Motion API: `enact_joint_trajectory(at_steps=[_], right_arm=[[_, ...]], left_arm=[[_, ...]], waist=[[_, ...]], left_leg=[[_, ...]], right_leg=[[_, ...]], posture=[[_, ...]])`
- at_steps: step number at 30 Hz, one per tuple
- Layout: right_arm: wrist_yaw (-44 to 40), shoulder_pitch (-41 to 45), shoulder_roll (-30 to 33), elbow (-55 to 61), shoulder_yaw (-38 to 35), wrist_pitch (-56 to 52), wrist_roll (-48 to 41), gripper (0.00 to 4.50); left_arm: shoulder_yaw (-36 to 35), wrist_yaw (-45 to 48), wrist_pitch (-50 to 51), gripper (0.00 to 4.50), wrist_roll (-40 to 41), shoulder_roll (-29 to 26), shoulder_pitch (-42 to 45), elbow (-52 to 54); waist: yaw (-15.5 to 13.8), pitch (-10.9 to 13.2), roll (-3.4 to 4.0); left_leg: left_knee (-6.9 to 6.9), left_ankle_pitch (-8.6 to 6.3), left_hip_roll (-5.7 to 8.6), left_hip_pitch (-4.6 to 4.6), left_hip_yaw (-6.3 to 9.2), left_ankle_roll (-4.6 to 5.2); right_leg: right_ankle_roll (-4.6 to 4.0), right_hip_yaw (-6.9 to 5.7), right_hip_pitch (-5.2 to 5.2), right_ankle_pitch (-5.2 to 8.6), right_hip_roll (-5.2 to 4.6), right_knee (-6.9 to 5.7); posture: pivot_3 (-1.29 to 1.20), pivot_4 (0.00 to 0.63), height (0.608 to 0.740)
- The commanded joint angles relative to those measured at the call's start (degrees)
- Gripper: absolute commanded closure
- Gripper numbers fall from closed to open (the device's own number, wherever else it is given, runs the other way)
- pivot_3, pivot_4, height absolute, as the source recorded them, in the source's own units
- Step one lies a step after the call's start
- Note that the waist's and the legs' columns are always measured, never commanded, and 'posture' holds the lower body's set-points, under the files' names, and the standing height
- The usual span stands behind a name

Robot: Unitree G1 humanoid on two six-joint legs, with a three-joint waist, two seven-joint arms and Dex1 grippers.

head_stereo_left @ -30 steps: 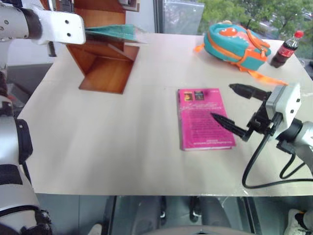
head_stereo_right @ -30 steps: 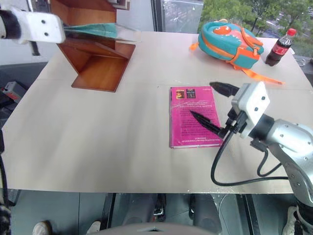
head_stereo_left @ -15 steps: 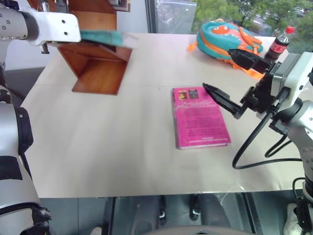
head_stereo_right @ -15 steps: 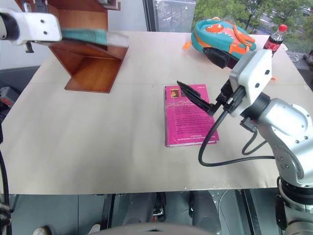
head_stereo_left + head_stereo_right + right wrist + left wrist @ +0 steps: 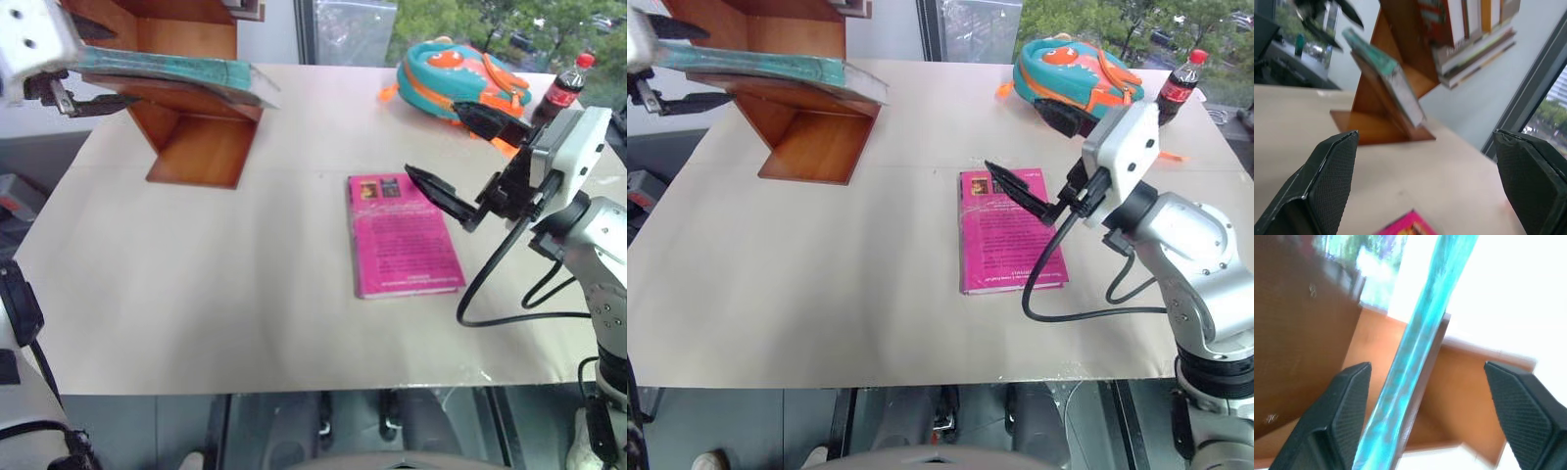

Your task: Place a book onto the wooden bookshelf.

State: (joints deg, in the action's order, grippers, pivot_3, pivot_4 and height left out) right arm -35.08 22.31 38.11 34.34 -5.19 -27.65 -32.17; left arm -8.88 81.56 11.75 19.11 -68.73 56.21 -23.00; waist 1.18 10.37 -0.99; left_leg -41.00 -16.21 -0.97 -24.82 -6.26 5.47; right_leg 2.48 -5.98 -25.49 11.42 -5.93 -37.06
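The book lay on a slanted board of the wooden bookshelf, between the left gripper's wide-spread fingers, apparently untouched. The right gripper hovered agape.

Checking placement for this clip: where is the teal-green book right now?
The book lies on a slanted board of the wooden bookshelf, far left on the table, between the left gripper's open fingers.

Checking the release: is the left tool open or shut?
Open: in the left wrist view the left tool has its fingers apart, clear of the book.
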Motion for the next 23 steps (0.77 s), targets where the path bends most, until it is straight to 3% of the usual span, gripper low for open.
enact_joint_trajectory(at_steps=[1,5,7,9,10,11,18,23], right_arm=[[-1.4,-2.0,2.0,-1.3,-0.2,-2.2,0.6,0.00],[-1.5,-5.9,4.9,-3.7,-0.2,-3.6,3.9,0.00],[-1.7,-8.3,6.5,-4.8,-1.4,-4.0,5.0,0.00],[-2.6,-11.3,7.9,-5.2,-3.7,-4.3,4.7,0.00],[-3.6,-13.8,8.9,-5.0,-5.3,-4.0,4.8,0.00],[-4.3,-16.1,9.7,-4.9,-7.0,-3.7,5.1,0.00],[-10.4,-33.9,14.0,-2.4,-21.0,-3.3,6.2,0.00],[-12.5,-41.0,14.0,-1.1,-26.5,-3.0,7.0,0.00]], left_arm=[[-12.4,-5.6,28.4,0.65,20.0,0.2,-11.3,25.3],[-16.6,-23.7,35.8,0.65,27.7,14.6,-27.8,45.5],[-15.0,-32.0,36.2,0.65,28.7,23.5,-33.6,49.8],[-13.3,-34.6,33.5,0.65,26.2,28.7,-40.1,51.2],[-12.1,-34.2,31.0,0.10,23.5,29.3,-43.8,51.3],[-11.4,-34.3,29.2,0.05,21.4,29.7,-46.6,51.2],[-9.7,-30.2,11.3,0.05,7.8,26.8,-58.8,45.0],[-11.9,-25.5,7.8,0.05,8.4,23.9,-60.9,40.6]], waist=[[0.0,0.0,0.05],[-0.9,-0.1,0.62],[-1.0,-0.1,0.59],[-1.0,0.0,0.38],[-0.9,-0.1,0.38],[-0.9,-0.1,0.41],[-1.9,-0.1,0.47],[-2.1,-0.2,0.54]], left_leg=[[-0.05,0.00,-0.01,-0.01,0.08,0.00],[-0.08,0.00,0.01,0.57,0.16,-0.02],[-0.02,0.00,0.02,1.19,0.23,-0.05],[-0.03,0.00,-0.01,1.27,0.28,-0.08],[-0.08,0.05,-0.03,1.25,0.31,-0.16],[-0.10,0.06,-0.04,1.25,0.30,-0.18],[-0.05,-0.10,-0.11,1.27,0.25,-0.48],[-0.02,-0.13,-0.19,1.09,0.27,-0.50]], right_leg=[[0.00,-0.01,0.04,0.00,0.00,0.00],[0.00,0.01,0.59,0.02,-0.02,-0.06],[0.17,-0.07,1.26,0.15,0.00,0.03],[0.19,-0.12,1.39,0.14,0.03,0.08],[0.09,-0.14,1.37,0.07,0.06,0.03],[-0.04,-0.14,1.37,-0.01,0.06,0.03],[-0.28,-0.14,1.33,0.15,0.01,0.05],[-0.25,-0.14,1.11,0.17,-0.17,0.21]], posture=[[0.00,0.150,0.740],[0.00,0.150,0.740],[0.00,0.150,0.740],[0.00,0.150,0.740],[0.00,0.150,0.740],[0.00,0.150,0.740],[0.00,0.150,0.740],[0.00,0.150,0.740]])
